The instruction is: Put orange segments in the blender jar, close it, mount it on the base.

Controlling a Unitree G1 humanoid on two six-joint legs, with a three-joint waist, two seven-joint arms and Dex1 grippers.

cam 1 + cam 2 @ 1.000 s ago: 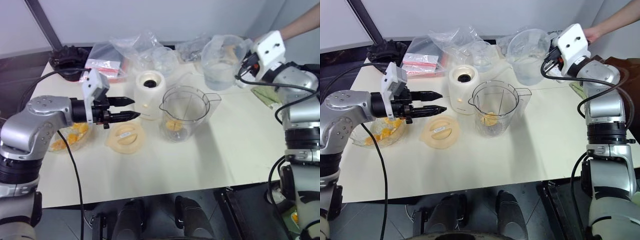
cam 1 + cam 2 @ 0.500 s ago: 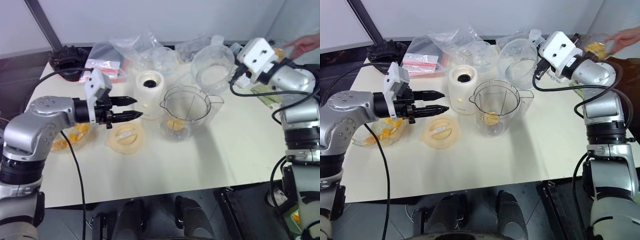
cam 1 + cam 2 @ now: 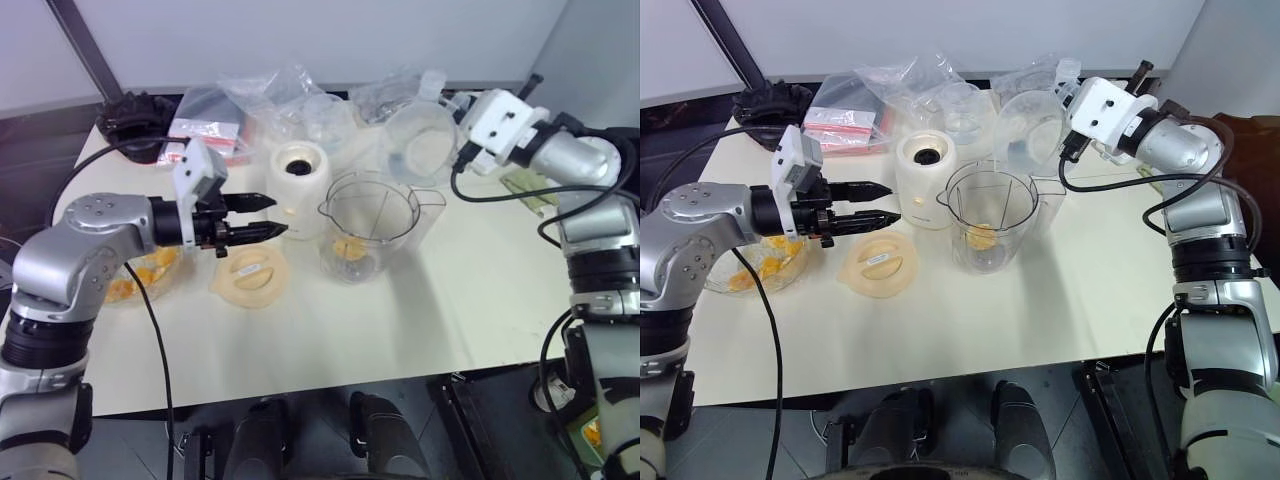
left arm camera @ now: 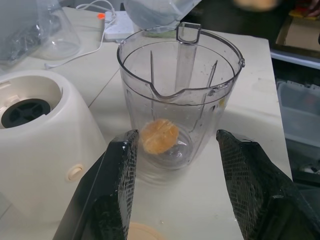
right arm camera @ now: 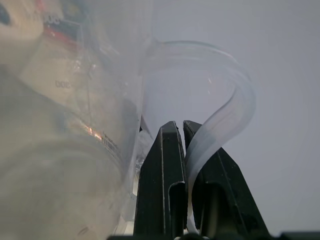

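One orange segment (image 4: 159, 136) lies in the blender jar (image 3: 368, 225) beside the base (image 3: 300, 186); the right gripper (image 5: 182, 131) pinches a tilted clear jug's (image 3: 1032, 128) handle, the left gripper (image 3: 258, 216) hangs spread

Silver-grey jointed arms, white wrist camera blocks, black two-fingered left gripper (image 3: 262, 216), trailing black cables

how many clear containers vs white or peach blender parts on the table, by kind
Clear blender jar: 1
Clear jug, held tilted by the right gripper: 1
Scalloped glass bowl with orange segments: 1
White base: 1
Peach lid: 1
Total: 5
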